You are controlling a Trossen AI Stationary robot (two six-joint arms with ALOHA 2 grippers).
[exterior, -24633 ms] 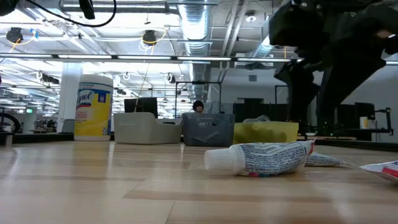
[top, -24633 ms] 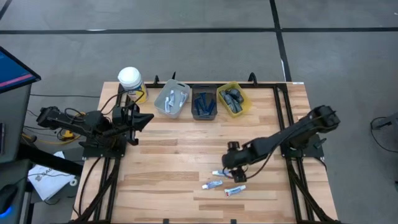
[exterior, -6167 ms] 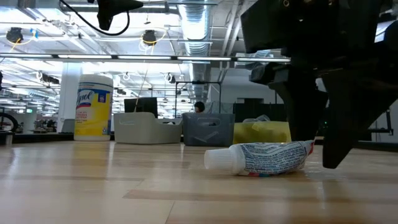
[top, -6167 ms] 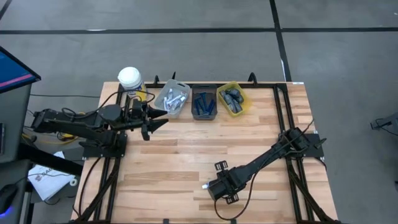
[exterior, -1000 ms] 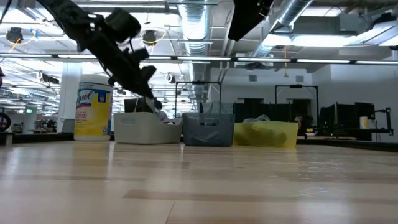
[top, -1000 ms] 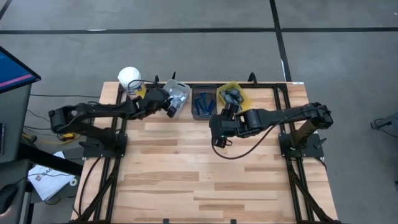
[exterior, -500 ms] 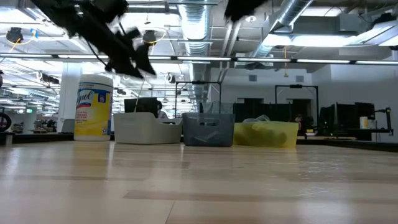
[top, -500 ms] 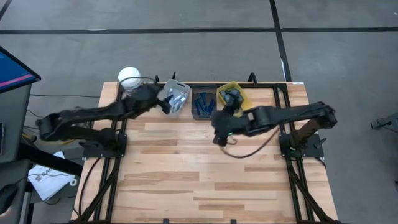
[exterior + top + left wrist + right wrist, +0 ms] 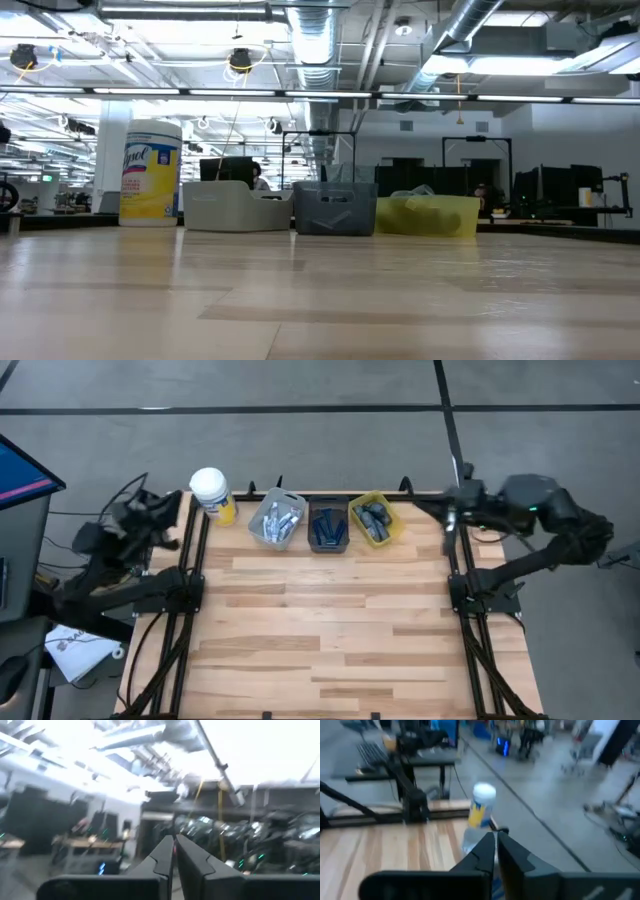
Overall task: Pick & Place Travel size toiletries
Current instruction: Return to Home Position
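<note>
Yellow jar (image 9: 210, 493) beside three bins (image 9: 335, 212) of toiletries (image 9: 280, 520); left end effector (image 9: 175, 851), right end effector (image 9: 496, 845) closed, flanking table (image 9: 320, 620).

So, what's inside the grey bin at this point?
The high view shows several small white tubes piled in the grey bin. How many lie underneath cannot be told; in the low view its wall hides them.

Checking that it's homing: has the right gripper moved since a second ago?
Yes. In the high view the right gripper has pulled rightward, from beside the yellow bin to the table edge.
</note>
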